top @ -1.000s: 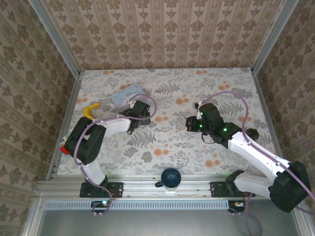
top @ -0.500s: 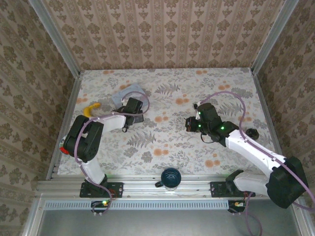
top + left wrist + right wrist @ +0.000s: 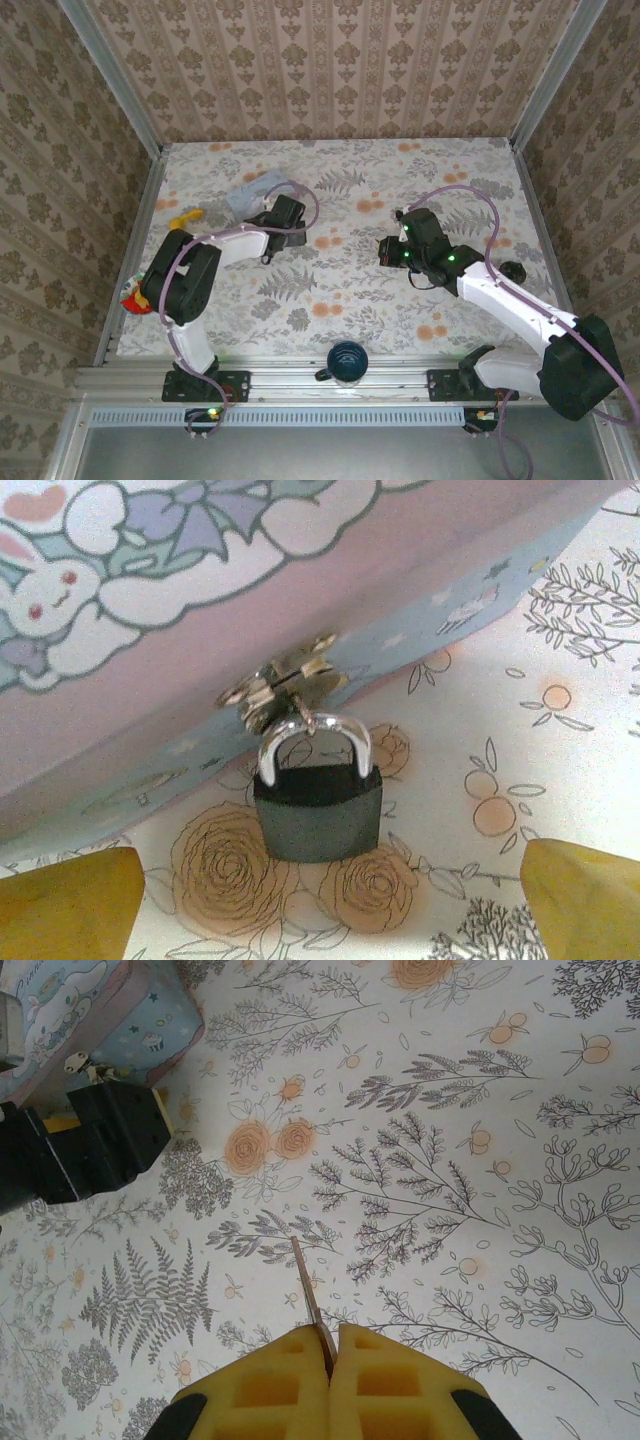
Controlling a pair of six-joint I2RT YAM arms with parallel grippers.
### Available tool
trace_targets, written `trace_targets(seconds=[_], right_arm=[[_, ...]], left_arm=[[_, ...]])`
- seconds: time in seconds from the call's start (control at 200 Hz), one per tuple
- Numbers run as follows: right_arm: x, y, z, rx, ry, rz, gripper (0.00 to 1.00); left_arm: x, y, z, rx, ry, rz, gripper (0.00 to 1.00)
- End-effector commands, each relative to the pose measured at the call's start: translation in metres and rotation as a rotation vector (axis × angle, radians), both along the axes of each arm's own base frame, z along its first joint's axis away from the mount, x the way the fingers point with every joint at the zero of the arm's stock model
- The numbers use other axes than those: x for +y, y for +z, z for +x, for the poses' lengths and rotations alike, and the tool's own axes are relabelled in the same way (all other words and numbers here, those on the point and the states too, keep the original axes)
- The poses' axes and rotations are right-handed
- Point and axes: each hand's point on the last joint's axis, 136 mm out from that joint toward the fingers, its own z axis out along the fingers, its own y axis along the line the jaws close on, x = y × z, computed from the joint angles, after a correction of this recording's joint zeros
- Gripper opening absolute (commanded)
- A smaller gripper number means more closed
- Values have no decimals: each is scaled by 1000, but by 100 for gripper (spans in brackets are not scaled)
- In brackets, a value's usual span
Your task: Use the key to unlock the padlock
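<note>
At the left, the padlock (image 3: 318,815) hangs upright, its shackle through the hasp (image 3: 285,685) of the tin (image 3: 300,600). The left pincer (image 3: 328,912) straddles it, wide open, holding nothing. Well to the right, the right pincer (image 3: 332,1345) is clamped on the key (image 3: 308,1290). Held by one end in soft pads (image 3: 390,1380), the key may twist on meeting the keyhole, and the loose padlock may swivel away.

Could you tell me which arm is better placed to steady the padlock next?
Left, I'd judge: the left gripper is open and faces the padlock on the hasp of the tin, a fingertip either side. The right gripper is shut on the key, farther off.
</note>
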Motion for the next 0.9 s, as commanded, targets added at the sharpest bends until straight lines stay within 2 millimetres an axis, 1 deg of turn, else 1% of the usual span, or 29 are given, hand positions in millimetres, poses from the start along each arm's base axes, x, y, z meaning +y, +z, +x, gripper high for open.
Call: trace_targets(seconds=[0.0,0.08,0.13,0.21,0.455,0.47,0.51,0.525,0.59,0.605,0.64,0.655,0.695,0.71,0.745,0.76,0.8,0.82,0.86,0.875,0.895], right_arm=[[-1,16,7,-42,-26,33,0],[-2,17,6,-48,-28,42,0],[-2,18,6,-51,-30,46,0],[-3,19,6,-56,-33,52,0],[-4,18,5,-58,-33,63,0],[-3,18,5,-59,-33,66,0],[-3,18,5,-60,-31,70,0],[-3,17,5,-60,-31,71,0],[-2,16,5,-57,-30,76,0],[-2,16,5,-57,-31,77,0],[-2,15,6,-55,-31,77,0],[-2,15,6,-55,-31,79,0],[-1,14,6,-54,-30,80,0],[-1,14,6,-52,-29,81,0],[0,14,6,-53,-27,83,0],[0,14,6,-51,-25,83,0],[1,13,6,-51,-24,84,0],[1,14,6,-52,-24,84,0],[1,14,6,-52,-22,85,0],[1,13,7,-52,-22,84,0],[1,13,7,-51,-22,83,0]], left_arm=[[0,1,10,2,36,-20,92],[2,-1,14,-4,68,-47,89],[3,-1,17,-13,84,-63,84],[5,-3,22,-19,103,-80,81],[8,-11,31,-10,138,-54,77],[8,-12,31,-8,139,-51,75],[8,-12,33,-8,144,-47,72],[9,-14,33,-5,147,-45,70],[9,-16,34,0,156,-40,67],[10,-17,34,3,158,-40,65],[9,-18,34,5,160,-40,62],[9,-19,34,6,160,-39,59],[9,-19,34,6,163,-39,57],[9,-19,35,6,164,-40,54],[9,-19,34,6,163,-40,51],[9,-19,34,6,163,-40,48],[9,-18,34,3,164,-38,46],[9,-18,34,3,162,-36,42],[9,-19,34,5,159,-32,39],[9,-18,34,5,158,-32,36],[8,-19,34,6,158,-32,35]])
